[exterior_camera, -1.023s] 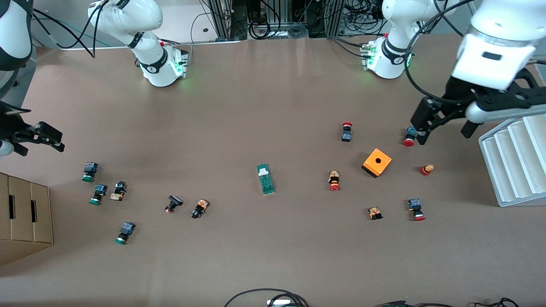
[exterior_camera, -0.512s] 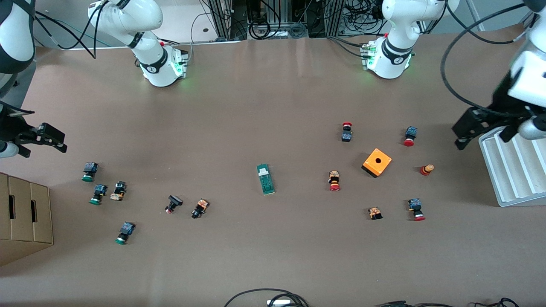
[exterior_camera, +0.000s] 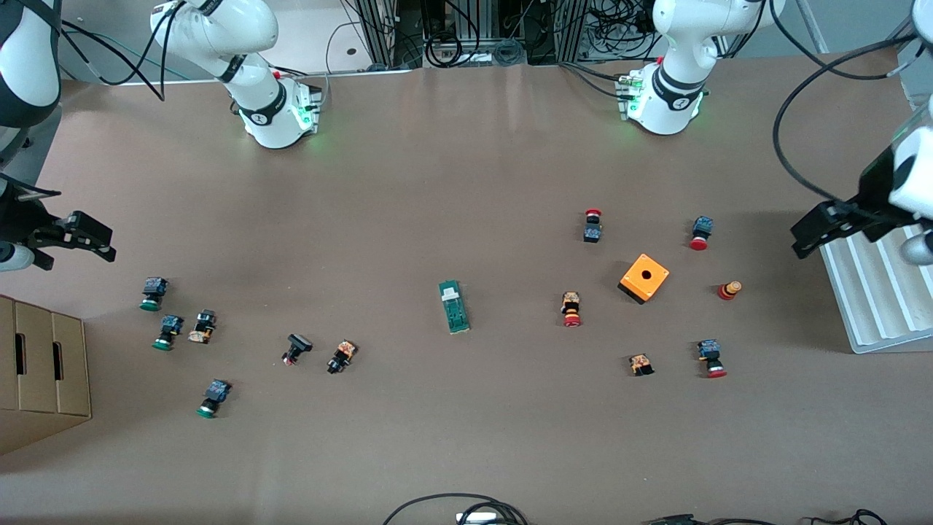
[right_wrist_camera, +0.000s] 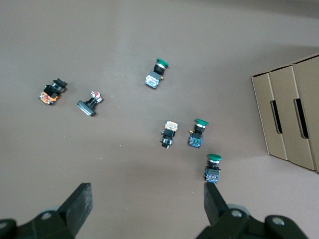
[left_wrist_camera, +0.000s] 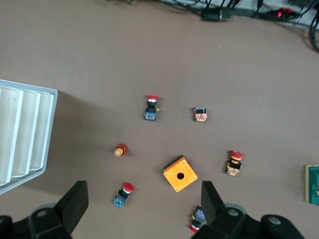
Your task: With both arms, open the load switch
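The left gripper point(left_wrist_camera: 142, 206) hangs wide open and empty over the white ribbed tray point(exterior_camera: 878, 288); the right gripper point(right_wrist_camera: 147, 206) — equally wide, empty — hangs over its table end. Both should converge on the load switch point(exterior_camera: 453, 307) mid-table, each taking one end squarely.

Load switch point(exterior_camera: 454, 307) mid-table, square box point(exterior_camera: 644, 278) toward the left arm's end, cardboard box point(exterior_camera: 40, 368) toward the right arm's end

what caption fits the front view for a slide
Load switch lies untouched mid-table among scattered push buttons; open left gripper and open right gripper hover at opposite table ends.
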Tool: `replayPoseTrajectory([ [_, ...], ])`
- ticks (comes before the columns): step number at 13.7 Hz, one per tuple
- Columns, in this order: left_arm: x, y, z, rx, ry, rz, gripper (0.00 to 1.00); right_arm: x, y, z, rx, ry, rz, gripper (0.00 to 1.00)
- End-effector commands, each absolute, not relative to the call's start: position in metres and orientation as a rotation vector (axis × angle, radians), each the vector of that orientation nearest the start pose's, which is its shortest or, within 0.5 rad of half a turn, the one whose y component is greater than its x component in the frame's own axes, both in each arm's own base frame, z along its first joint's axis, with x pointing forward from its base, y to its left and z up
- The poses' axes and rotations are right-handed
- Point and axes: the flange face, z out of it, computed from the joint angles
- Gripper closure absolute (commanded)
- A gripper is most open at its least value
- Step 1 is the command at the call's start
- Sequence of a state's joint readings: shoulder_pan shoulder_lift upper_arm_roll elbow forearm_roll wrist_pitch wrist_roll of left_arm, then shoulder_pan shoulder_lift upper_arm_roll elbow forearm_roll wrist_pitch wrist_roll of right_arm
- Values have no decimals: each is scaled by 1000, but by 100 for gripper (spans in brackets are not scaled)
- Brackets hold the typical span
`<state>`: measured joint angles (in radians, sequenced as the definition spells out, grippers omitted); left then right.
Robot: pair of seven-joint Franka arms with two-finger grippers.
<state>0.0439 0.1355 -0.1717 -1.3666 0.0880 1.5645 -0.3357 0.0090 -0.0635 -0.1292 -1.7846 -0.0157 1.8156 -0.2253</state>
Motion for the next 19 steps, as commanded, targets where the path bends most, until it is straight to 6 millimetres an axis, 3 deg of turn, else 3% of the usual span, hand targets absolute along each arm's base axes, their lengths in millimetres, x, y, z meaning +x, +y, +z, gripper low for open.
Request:
replayPoseTrajectory([
  [1, 593, -30, 641, -3132, -420, -82, 0, 551, -69, 583, -3146, -194, -155, 0],
  [3, 596, -12, 637, -3185, -492, -53, 0, 551, -69, 583, -3146, -194, -155, 0],
  [6, 593, -10, 643, -3183, -501, -66, 0, 551, -67, 583, -3145, -199, -155, 0],
  [13, 612, -23, 607, -3179, -465, 20, 0, 552, -67, 584, -3146, -201, -162, 0],
  [19, 615, -25, 594, -3163, -444, 57, 0, 552, -67, 584, -3146, -204, -162, 0],
])
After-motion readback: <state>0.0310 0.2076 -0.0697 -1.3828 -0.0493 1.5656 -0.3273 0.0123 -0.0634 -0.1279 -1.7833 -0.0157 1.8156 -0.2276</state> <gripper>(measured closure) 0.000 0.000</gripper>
